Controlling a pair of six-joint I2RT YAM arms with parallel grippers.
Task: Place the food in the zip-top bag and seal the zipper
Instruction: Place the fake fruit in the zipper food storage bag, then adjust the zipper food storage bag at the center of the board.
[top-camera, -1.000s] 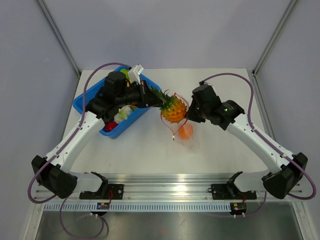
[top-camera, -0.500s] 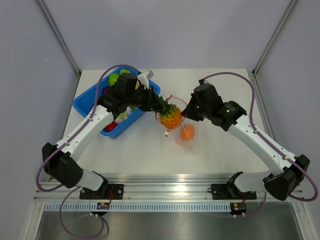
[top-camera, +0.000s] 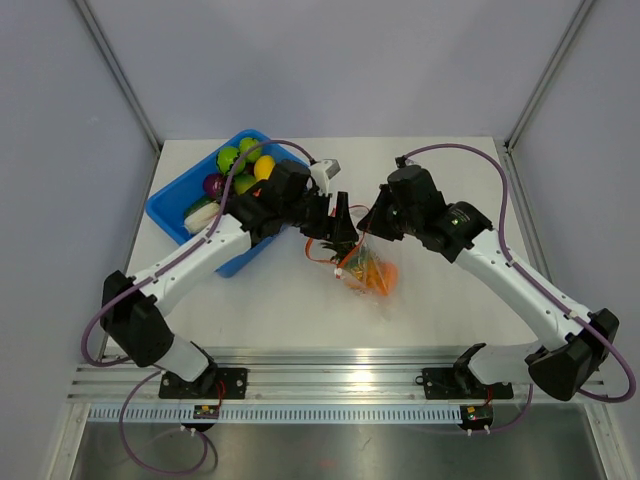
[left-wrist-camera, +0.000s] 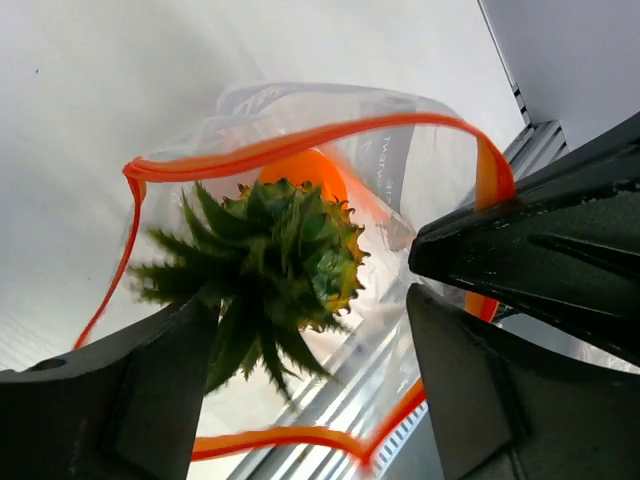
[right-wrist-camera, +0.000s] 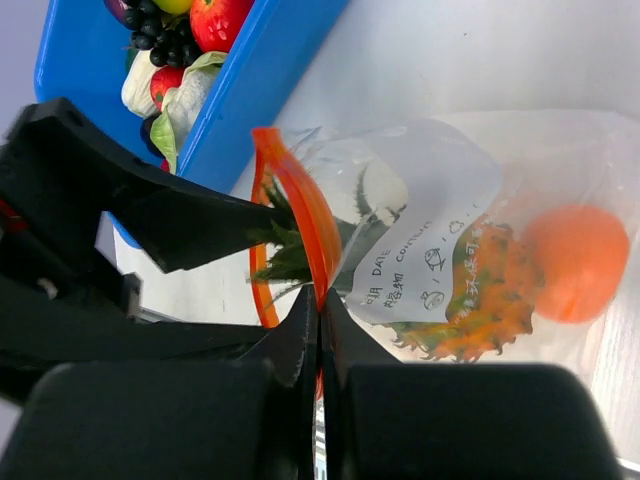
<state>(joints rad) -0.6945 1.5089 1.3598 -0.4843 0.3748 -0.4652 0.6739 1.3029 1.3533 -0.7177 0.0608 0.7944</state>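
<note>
Orange zipper (right-wrist-camera: 296, 210) pinched by right gripper (right-wrist-camera: 318, 302); pineapple (left-wrist-camera: 280, 262) in bag (right-wrist-camera: 440, 175), between wide left gripper (left-wrist-camera: 305, 315) jaws. Next: more food (top-camera: 232, 160).

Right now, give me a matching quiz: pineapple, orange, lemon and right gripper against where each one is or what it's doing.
Things:
1 pineapple
2 orange
3 lemon
4 right gripper

States:
A in the bin
B shut on the bag's rim
C deepest in the bag
D in the bag, leaves at its mouth

Pairs: 1-D; 2-C; 3-A; 4-B
</note>
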